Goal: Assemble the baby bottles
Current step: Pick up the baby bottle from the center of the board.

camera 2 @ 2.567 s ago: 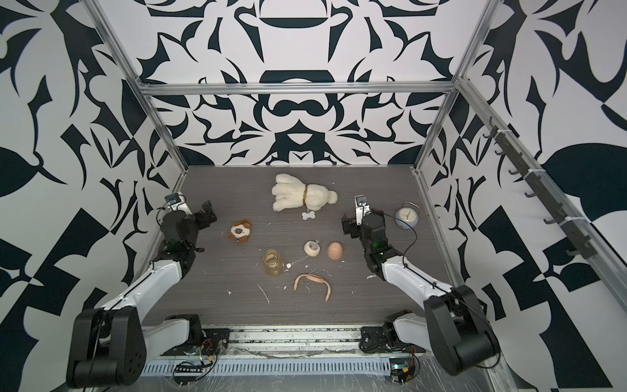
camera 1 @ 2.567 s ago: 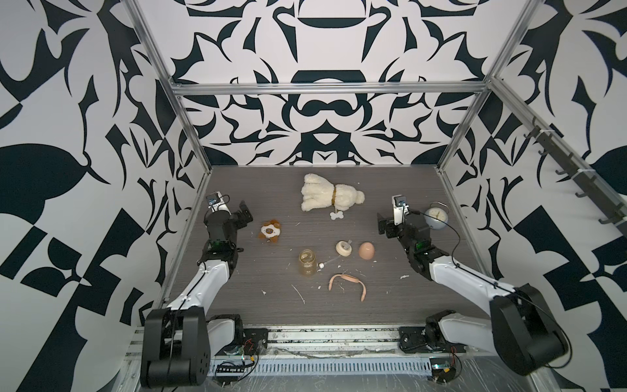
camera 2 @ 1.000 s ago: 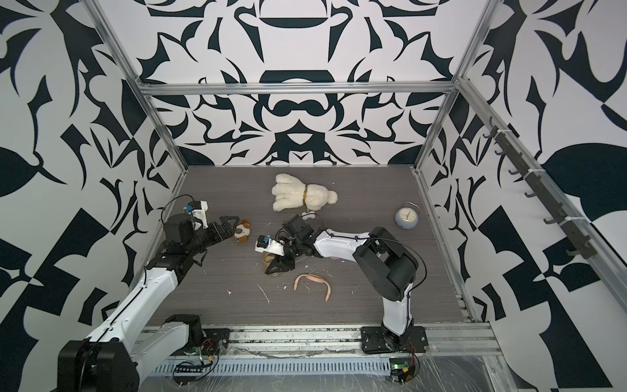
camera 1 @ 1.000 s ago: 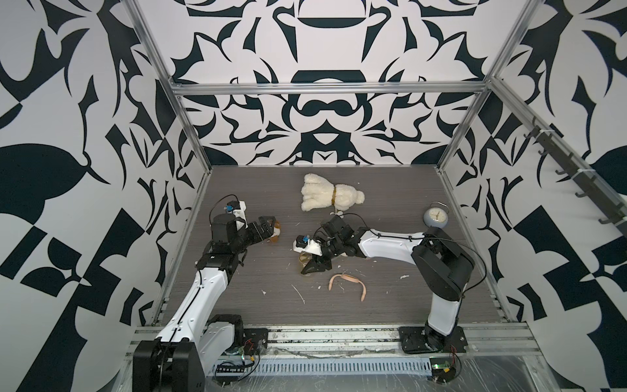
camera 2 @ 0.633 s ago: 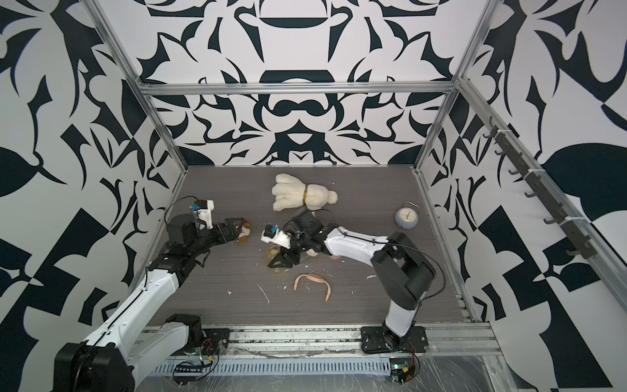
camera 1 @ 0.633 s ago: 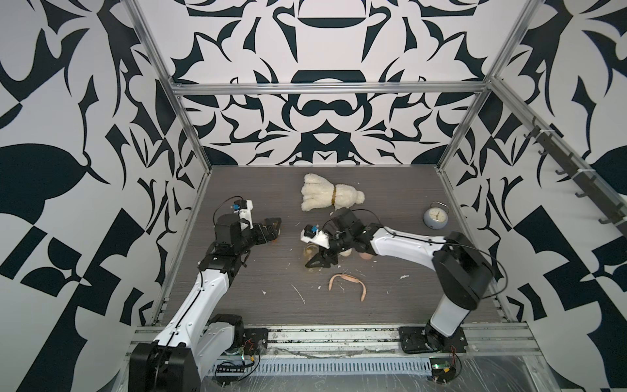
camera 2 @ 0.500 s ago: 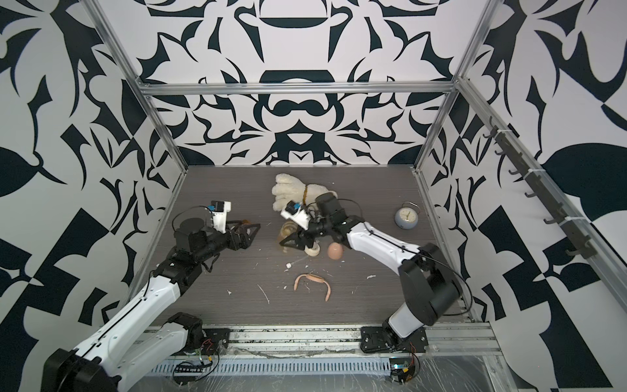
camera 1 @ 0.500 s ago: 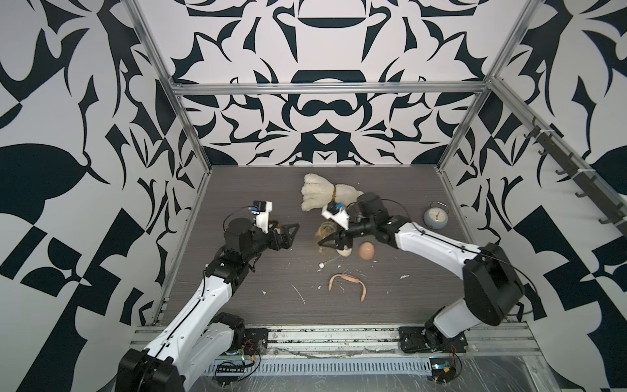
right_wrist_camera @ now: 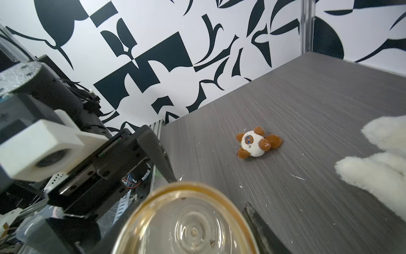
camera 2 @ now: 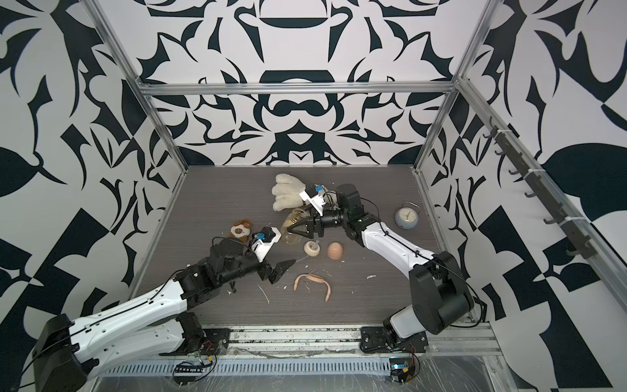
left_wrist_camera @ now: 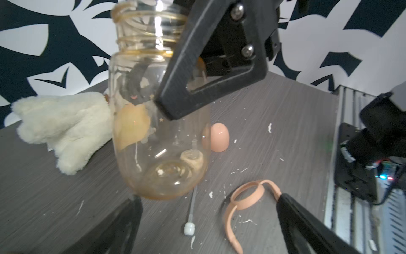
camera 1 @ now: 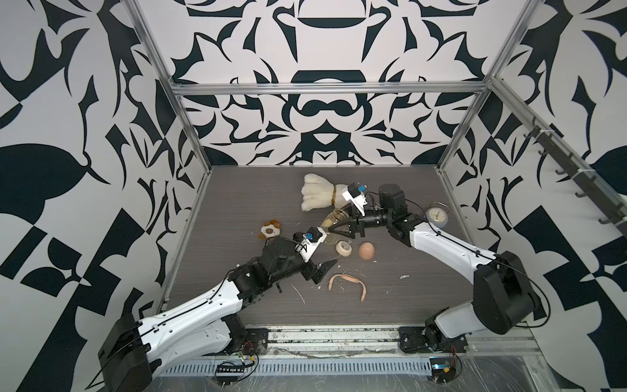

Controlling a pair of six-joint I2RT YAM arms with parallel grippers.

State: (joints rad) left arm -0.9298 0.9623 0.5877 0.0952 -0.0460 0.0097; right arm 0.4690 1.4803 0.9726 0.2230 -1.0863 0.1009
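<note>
The amber bottle body point(camera 1: 334, 217) point(camera 2: 294, 220) hangs tilted above the table, and my right gripper point(camera 1: 342, 231) point(camera 2: 302, 231) is shut on it. The right wrist view looks into its open mouth point(right_wrist_camera: 186, 220), with one finger point(right_wrist_camera: 259, 224) beside it. My left gripper point(camera 1: 324, 268) point(camera 2: 280, 268) point(left_wrist_camera: 209, 198) stands open and empty well above the table and the peach handle piece point(camera 1: 347, 281) point(camera 2: 312, 280) point(left_wrist_camera: 248, 198). The cream collar point(camera 1: 344, 247) point(camera 2: 312, 248) and the peach dome cap point(camera 1: 367, 250) point(camera 2: 335, 251) point(left_wrist_camera: 219, 137) lie below the bottle. The collar's straw point(left_wrist_camera: 191, 211) lies on the table below my left fingers.
A white plush point(camera 1: 319, 197) point(camera 2: 288, 195) point(left_wrist_camera: 61, 129) point(right_wrist_camera: 377, 165) lies at the back, right behind my right wrist. A small brown-and-white plush point(camera 1: 269, 230) point(camera 2: 240, 230) point(right_wrist_camera: 257, 143) lies to the left. A pale-blue clock point(camera 1: 437, 215) point(camera 2: 405, 215) stands by the right wall. White crumbs dot the table.
My right gripper has lifted the bottle body off the table and carried it back and to the right. The left arm has reached from beside the small plush toward the handle piece.
</note>
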